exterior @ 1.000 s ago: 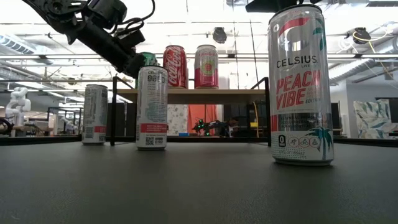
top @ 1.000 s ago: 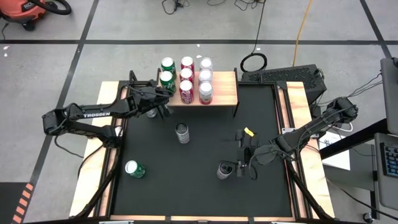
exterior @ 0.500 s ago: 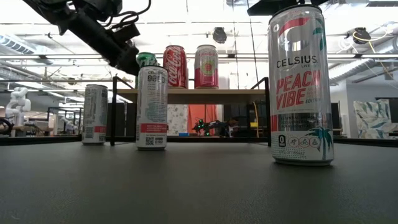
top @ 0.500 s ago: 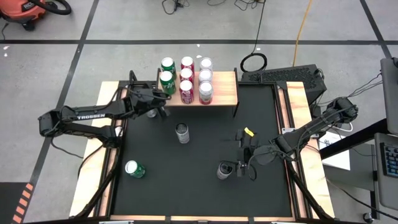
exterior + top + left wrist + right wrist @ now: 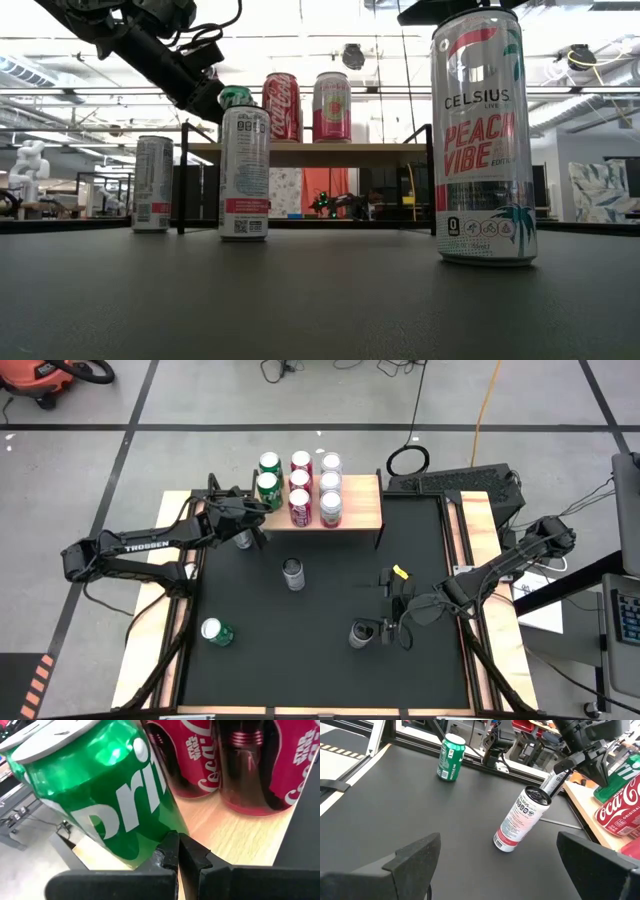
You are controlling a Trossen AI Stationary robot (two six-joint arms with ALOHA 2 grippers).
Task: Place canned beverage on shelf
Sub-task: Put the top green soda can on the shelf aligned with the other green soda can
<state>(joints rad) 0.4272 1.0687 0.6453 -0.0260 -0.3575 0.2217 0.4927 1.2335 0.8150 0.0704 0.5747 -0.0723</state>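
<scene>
The shelf [image 5: 355,503], with a light wood top and black legs, stands at the table's far edge. It carries two green cans, three red cans and three pale cans. My left gripper [image 5: 258,512] is shut at the shelf's left end. Its tips [image 5: 177,851] are close by the lower wall of the near green Sprite can [image 5: 105,795], which stands upright on the wood. My right gripper [image 5: 386,631] is open and empty. It hovers just right of and above the Celsius can [image 5: 360,633], which stands on the black mat [image 5: 330,610]. My left gripper has its shut fingertips [image 5: 172,842] right beside the lower wall [image 5: 145,847] of the green Sprite can, coming slanted down from the table's left. I cannot tell whether they touch it. The can stands upright on the shelf top.
On the mat a slim can [image 5: 293,573] stands in the middle, another slim can [image 5: 243,539] stands under my left arm, and a green can [image 5: 215,631] stands near the left. A small yellow piece [image 5: 400,571] is on my right gripper. The shelf's right part is bare wood.
My left gripper has drawn back a little toward the table's left edge, away from the near green can. The can's top now shows clear of the gripper in the low view. The can stays upright on the shelf.
</scene>
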